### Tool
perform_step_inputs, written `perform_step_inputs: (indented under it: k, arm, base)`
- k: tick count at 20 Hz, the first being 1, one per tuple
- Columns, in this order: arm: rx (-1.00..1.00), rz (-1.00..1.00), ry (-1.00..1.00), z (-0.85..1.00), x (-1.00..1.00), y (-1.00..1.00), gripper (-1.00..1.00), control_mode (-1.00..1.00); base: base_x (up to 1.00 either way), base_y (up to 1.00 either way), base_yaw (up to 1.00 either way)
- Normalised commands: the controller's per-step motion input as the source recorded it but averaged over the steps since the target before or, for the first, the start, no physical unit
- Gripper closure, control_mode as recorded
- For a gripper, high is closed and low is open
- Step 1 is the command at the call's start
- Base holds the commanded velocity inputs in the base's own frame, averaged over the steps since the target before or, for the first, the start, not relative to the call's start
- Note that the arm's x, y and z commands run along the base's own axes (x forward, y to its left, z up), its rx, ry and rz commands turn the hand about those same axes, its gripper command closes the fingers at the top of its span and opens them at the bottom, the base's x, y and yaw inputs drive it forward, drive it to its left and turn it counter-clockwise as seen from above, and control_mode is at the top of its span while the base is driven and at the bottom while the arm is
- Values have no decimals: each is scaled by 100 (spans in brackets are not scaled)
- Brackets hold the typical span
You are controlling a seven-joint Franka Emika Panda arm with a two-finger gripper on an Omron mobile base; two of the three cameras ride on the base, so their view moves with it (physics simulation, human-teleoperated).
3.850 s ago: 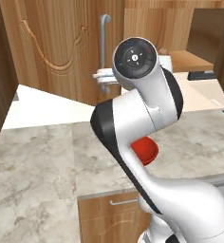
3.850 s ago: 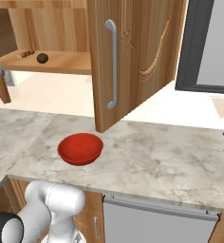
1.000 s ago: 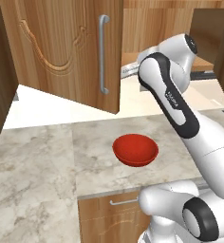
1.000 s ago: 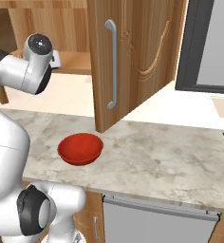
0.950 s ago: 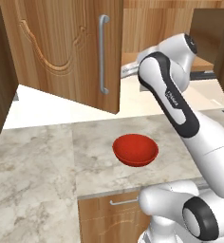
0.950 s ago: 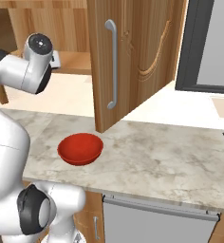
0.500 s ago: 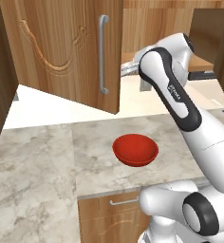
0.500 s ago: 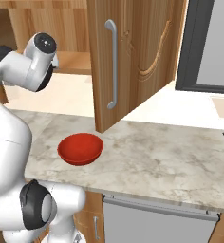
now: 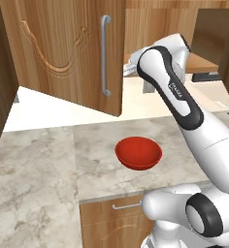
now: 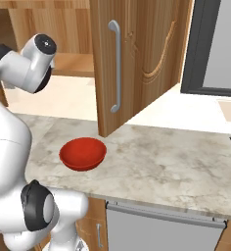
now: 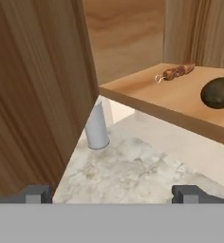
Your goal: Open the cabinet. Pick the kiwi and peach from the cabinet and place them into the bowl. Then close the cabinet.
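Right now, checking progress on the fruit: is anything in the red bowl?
No, the red bowl sits empty on the marble counter.

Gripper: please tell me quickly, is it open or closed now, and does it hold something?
Gripper: open, holding nothing; its fingertips stand wide apart.

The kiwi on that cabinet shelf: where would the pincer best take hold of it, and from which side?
Probably across the kiwi's short middle, coming in level from the open front of the shelf. It lies on its side as a low oval with its long axis along the shelf. The open pincer sits below and short of it, so it must rise first.
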Motion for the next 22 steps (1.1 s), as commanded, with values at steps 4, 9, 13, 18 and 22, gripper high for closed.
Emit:
perform_step_inputs:
  k: [4,9,13,18,22]
  arm:
    - [0,9,0,0,-19,27,-100,-100]
    - [0,9,0,0,-25,28,-100,-100]
    - [0,9,0,0,-25,31,-100,-100]
    - [0,9,0,0,-22,32,-100,-100]
    - [0,9,0,0,-21,31,-100,-100]
  base:
    - [0,0,0]
    - [0,0,0]
    - [0,0,0]
    - [0,0,0]
    - [0,0,0]
